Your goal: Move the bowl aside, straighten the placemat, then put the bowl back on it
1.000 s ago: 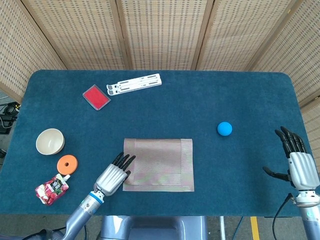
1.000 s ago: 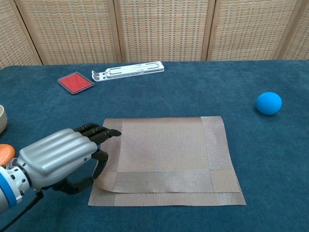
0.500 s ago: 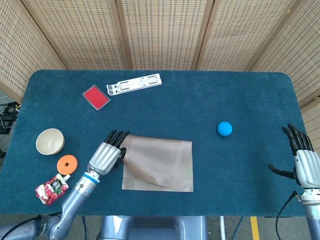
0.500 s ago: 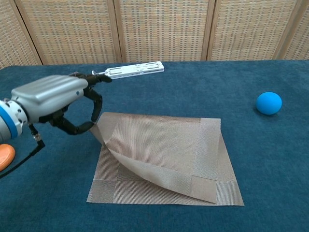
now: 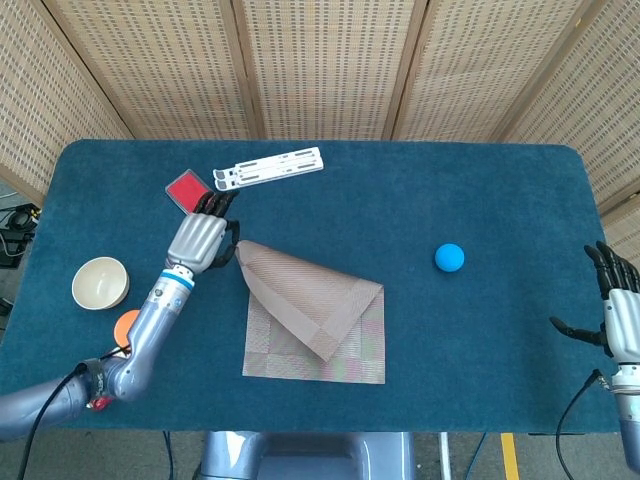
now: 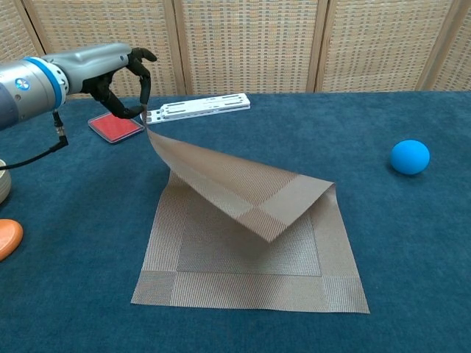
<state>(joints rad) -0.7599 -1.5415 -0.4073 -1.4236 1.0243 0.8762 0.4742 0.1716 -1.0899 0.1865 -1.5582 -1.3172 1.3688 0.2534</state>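
the mat point(image 6: 250, 272) lies low in the centre of the frame, its near half flat on the table point(image 5: 480, 200) and a folded flap peeled up off it. left of centre, the left hand point(image 5: 197, 240) pinches that flap's corner, raised. the bowl point(image 5: 100, 283) sits apart at the left edge. at the lower right the right hand point(image 5: 622, 320) hangs released, fingers spread. risk: a thin pinch could slip, dropping the flap creased, or dragging could skew the mat.

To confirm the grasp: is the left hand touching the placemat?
Touching. The chest view shows the left hand pinching the lifted corner of the placemat.
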